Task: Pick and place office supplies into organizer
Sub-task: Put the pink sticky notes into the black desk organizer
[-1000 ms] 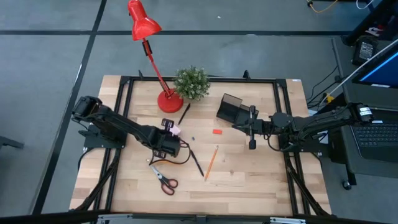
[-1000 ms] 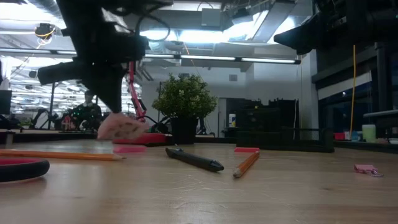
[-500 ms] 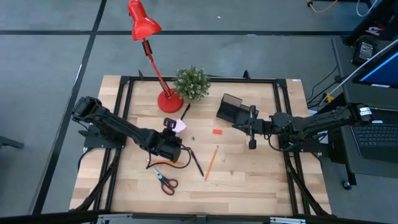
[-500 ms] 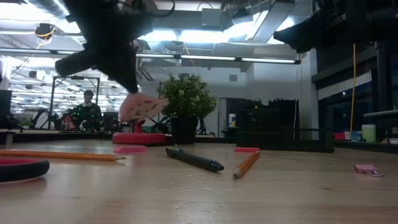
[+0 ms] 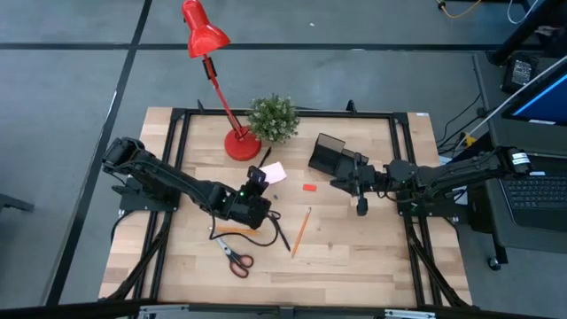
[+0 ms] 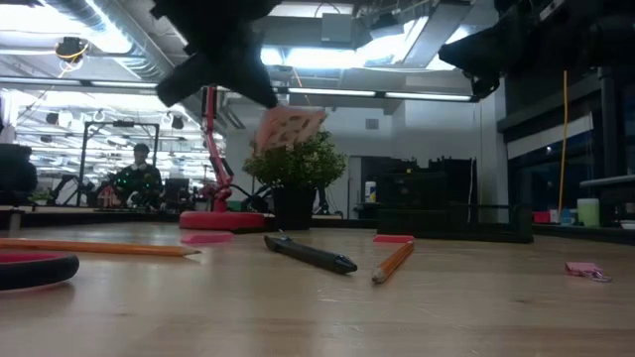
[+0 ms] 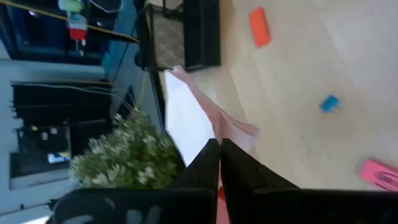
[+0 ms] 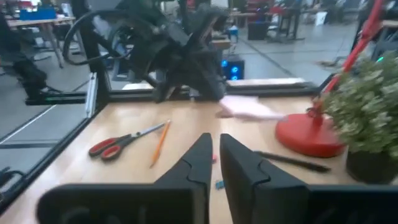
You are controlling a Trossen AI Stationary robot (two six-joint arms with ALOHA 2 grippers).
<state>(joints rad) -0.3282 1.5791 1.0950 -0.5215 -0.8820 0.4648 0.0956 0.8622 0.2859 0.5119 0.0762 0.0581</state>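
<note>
The pink sticky-note pad is off the tabletop, pinched at one edge by the left gripper, whose fingers are clamped tight on it. It hangs near the middle, in front of the lamp base, with the organizer well apart to the right.

The main risk is the grip itself: only the pad's edge is caught (the loose sheets fan out in the left wrist view), so a quick swing could peel sheets away or let the pad slip out.

The second risk is crowding. The right gripper, its fingers parted only a sliver and holding nothing, sits just beside the organizer, so the arms could clash there. A low path might also brush the potted plant or the red eraser.
</note>
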